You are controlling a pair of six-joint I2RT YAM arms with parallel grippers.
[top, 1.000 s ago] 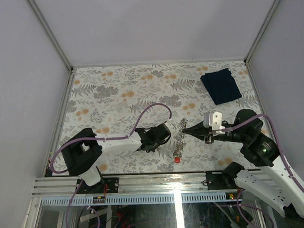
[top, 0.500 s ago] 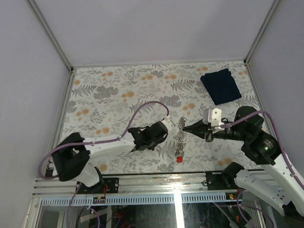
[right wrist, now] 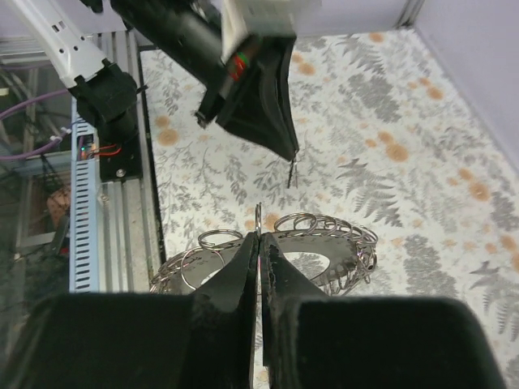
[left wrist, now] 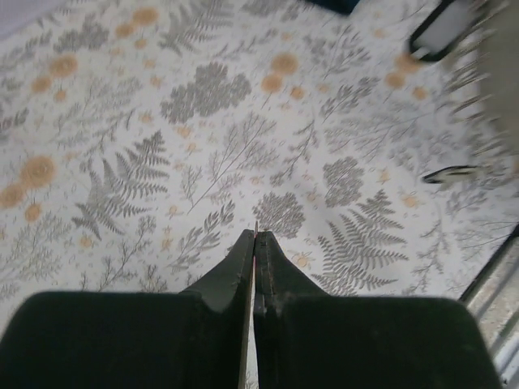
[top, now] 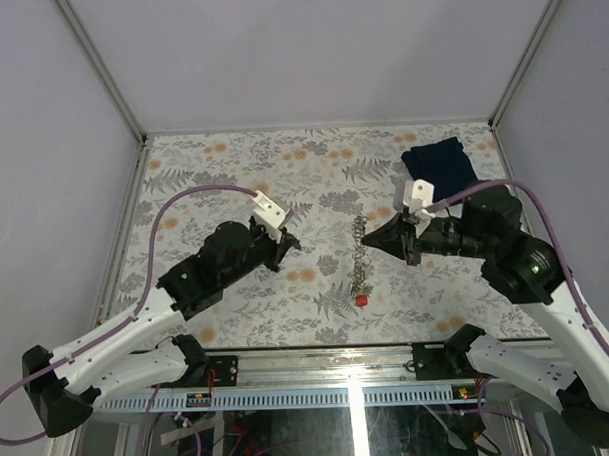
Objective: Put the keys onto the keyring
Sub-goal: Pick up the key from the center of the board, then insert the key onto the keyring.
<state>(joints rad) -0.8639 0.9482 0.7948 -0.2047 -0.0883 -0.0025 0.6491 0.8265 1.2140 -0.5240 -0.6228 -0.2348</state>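
Observation:
The keyring (top: 360,261) is a silvery chain of rings with a small red tag (top: 359,299) at its near end. My right gripper (top: 369,244) is shut on one ring of it (right wrist: 258,217), and the other rings hang round the fingers (right wrist: 340,235). My left gripper (top: 291,243) is raised to the left of the chain and apart from it. It is shut on a thin dark key, whose tip sticks out of the jaws (left wrist: 256,228) and shows in the right wrist view (right wrist: 290,173). No green tag or other keys show.
A dark blue folded cloth (top: 442,170) lies at the back right of the floral table (top: 233,180). The metal rail and cable duct (right wrist: 85,203) run along the near edge. Grey walls close in the sides and back.
My left arm has risen and pulled back to the left, away from the chain. My right gripper has shifted slightly away from the near edge with the chain in it.

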